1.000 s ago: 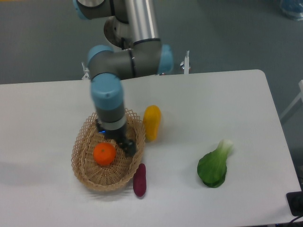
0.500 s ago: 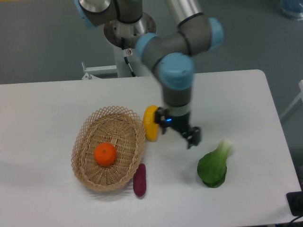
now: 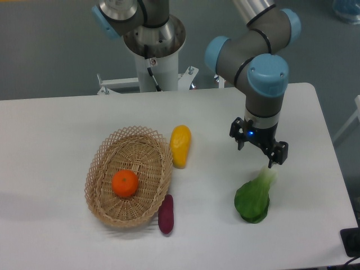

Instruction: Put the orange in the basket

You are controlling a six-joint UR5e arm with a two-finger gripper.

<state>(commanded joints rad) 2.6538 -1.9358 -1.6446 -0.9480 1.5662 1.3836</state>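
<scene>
The orange point(image 3: 125, 183) lies inside the tan wicker basket point(image 3: 99, 171), near its middle. The basket rests on the white table at the left. My gripper point(image 3: 259, 148) hangs far to the right of the basket, just above the stem end of a green leafy vegetable. Its fingers point(image 3: 279, 153) stand apart with nothing between them, so it is open.
A yellow mango-like fruit point(image 3: 180, 145) lies just right of the basket's rim. A purple sweet potato point(image 3: 166, 214) lies at the basket's lower right. A bok choy point(image 3: 254, 195) sits below the gripper. The arm's base point(image 3: 152, 48) stands behind the table.
The arm has swung from over the basket rightward across the table to above the bok choy. The orange stays in the basket, untouched.
</scene>
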